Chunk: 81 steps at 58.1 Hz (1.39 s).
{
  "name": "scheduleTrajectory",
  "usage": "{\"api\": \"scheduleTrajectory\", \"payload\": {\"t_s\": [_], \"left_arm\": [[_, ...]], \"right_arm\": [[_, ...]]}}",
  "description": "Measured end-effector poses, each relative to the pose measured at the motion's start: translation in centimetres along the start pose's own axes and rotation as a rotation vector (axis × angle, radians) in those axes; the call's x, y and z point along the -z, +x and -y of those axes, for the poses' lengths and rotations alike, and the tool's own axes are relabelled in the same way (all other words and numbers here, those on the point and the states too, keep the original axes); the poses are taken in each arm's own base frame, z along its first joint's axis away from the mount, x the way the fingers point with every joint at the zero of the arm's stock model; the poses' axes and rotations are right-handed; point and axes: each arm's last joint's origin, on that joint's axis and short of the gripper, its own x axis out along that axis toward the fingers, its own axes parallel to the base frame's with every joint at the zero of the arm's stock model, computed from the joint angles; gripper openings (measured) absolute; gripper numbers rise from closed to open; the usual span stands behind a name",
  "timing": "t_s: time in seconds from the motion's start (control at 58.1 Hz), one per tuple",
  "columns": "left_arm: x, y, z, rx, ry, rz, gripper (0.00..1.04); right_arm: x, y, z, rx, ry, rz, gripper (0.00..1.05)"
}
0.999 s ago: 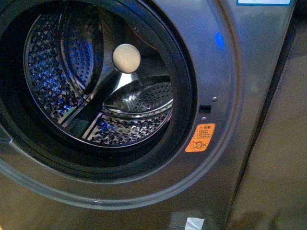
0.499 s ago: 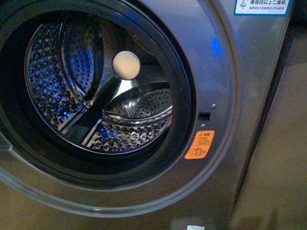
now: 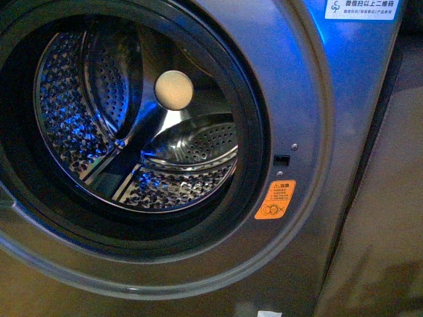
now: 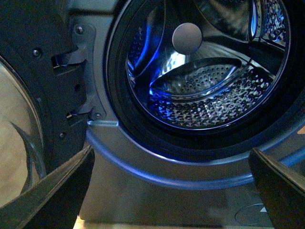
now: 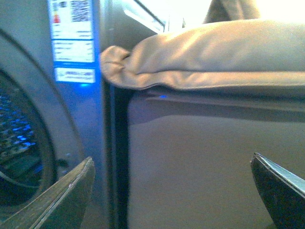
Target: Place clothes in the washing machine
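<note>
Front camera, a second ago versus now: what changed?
Only the view shifted: the washing machine sits slightly lower in frame, its orange sticker dropped and the white label at the top edge shows more. Blue glare on its front panel grew. The last half second is steady. The drum still shows no clothes; nothing was grasped or released.
</note>
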Motion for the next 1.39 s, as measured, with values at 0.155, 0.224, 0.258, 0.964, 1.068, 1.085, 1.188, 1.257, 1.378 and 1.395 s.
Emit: {"api": "scheduleTrajectory", "payload": {"t_s": [0.155,0.224,0.258,0.964,1.068,1.085,1.188,1.257,1.378,1.395], "left_arm": [[0.0,0.0,0.0,0.0,0.0,0.0,0.98],[0.0,0.0,0.0,0.0,0.0,0.0,0.98],[0.0,0.0,0.0,0.0,0.0,0.0,0.98],[0.0,0.0,0.0,0.0,0.0,0.0,0.98],[0.0,0.0,0.0,0.0,0.0,0.0,0.98],[0.0,0.0,0.0,0.0,0.0,0.0,0.98],[0.0,0.0,0.0,0.0,0.0,0.0,0.98],[0.0,0.0,0.0,0.0,0.0,0.0,0.98],[0.0,0.0,0.0,0.001,0.0,0.0,0.98],[0.0,0.0,0.0,0.001,0.0,0.0,0.98]], "right_arm": [[-0.7,1.9,6.0,0.163,-0.012,-0.108,0.97],[0.3,2.4,9.2,0.25,0.03,-0.23,0.97],[1.1,2.6,11.0,0.296,0.052,-0.302,0.97],[21.3,0.7,24.5,0.466,0.062,-1.039,0.97],[24.7,-0.1,25.7,0.498,0.067,-1.107,0.97],[25.1,-0.2,25.8,0.499,0.07,-1.113,0.97],[28.7,-1.5,26.6,0.503,0.118,-1.181,0.97],[30.6,-2.2,26.7,0.502,0.149,-1.203,0.97],[33.8,-3.2,26.5,0.486,0.212,-1.226,0.97],[34.1,-3.2,26.5,0.48,0.22,-1.225,0.97]]}}
